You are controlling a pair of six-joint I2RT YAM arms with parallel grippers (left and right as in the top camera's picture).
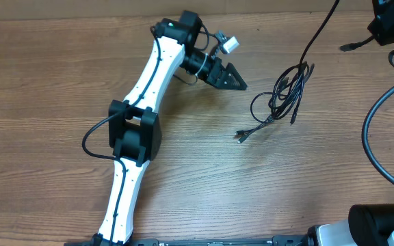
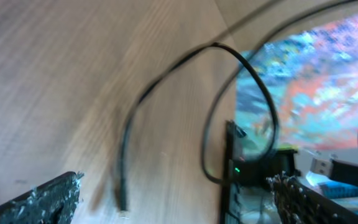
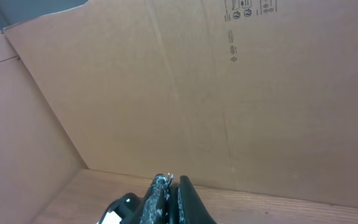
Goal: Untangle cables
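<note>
The cables (image 1: 279, 96) hang bunched above the counter (image 1: 46, 82), right of centre. The left tool (image 1: 230, 78), released wide, points toward them, likely to take a strand. The right tool (image 3: 171, 186) is clenched on a cable.

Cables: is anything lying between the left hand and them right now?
Nothing visible does. In the overhead view only bare table separates the left hand from the cables, which hang to its right.

Left fingers (image 2: 42, 199) spread apart; right fingers (image 3: 158, 198) pressed together.
</note>
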